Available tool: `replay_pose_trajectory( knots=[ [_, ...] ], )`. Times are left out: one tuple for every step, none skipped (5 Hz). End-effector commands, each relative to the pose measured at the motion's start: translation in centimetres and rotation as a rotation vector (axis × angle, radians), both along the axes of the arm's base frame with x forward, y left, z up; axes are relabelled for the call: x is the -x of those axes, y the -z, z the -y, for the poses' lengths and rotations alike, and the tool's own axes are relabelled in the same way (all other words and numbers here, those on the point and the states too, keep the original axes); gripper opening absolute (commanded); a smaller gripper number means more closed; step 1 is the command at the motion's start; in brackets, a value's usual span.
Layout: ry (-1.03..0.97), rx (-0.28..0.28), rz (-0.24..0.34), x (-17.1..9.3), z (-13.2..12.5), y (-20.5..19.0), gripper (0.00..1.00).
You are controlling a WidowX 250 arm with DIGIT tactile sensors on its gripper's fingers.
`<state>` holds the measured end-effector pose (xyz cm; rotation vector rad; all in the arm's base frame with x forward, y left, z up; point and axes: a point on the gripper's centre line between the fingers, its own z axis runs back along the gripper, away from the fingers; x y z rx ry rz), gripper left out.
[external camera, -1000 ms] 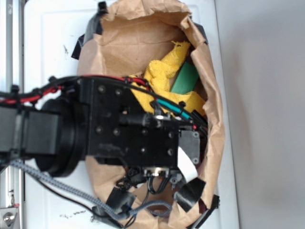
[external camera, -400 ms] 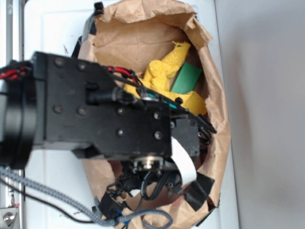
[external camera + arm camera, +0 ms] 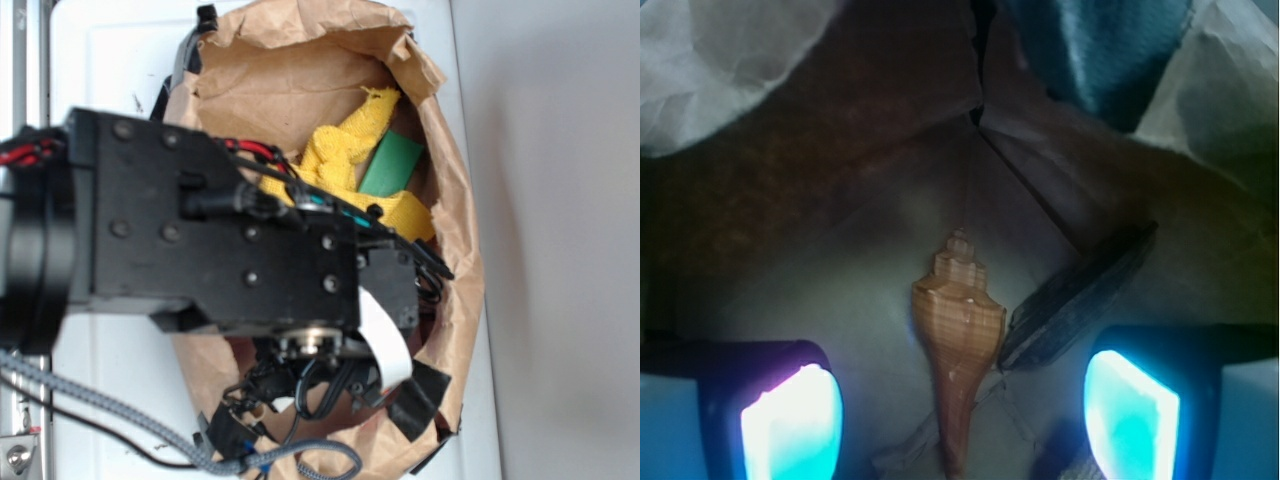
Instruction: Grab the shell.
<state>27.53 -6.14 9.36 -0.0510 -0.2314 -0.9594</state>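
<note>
Closest to the wrist camera, the gripper (image 3: pixel 960 420) stands with its jaws spread wide, its two glowing pads at the lower left and lower right of the view with nothing held between them. Between those pads lies the shell (image 3: pixel 958 335), orange-brown and ribbed, its long pointed tip running down toward the camera and its stepped spire pointing away. It rests on the brown paper floor of the bag (image 3: pixel 840 200). Just to the shell's right, touching or nearly touching it, lies a dark flat bark-like piece (image 3: pixel 1075 295), slanting up to the right. Farther off, the paper walls rise and fold.

From the exterior view, the black arm (image 3: pixel 220 240) reaches into the open bag, inside which sit a yellow cloth (image 3: pixel 345 150) and a green block (image 3: pixel 392 165).
</note>
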Motion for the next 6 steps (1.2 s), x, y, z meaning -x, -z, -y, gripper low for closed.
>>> replay_pose_trajectory(
  knots=[
    [0.005, -0.032, 0.022, -2.0, 0.8, 1.3, 1.00],
    [0.035, -0.059, -0.007, -2.6, 1.8, 3.3, 1.00],
    [0.077, -0.071, -0.043, -2.8, 3.0, 5.8, 1.00],
    [0.090, -0.042, -0.020, -2.6, 3.1, 5.8, 1.00],
    [0.079, -0.038, 0.007, -2.5, 3.0, 5.6, 1.00],
    [0.059, -0.028, 0.021, -2.2, 2.8, 5.1, 0.00]
  ],
)
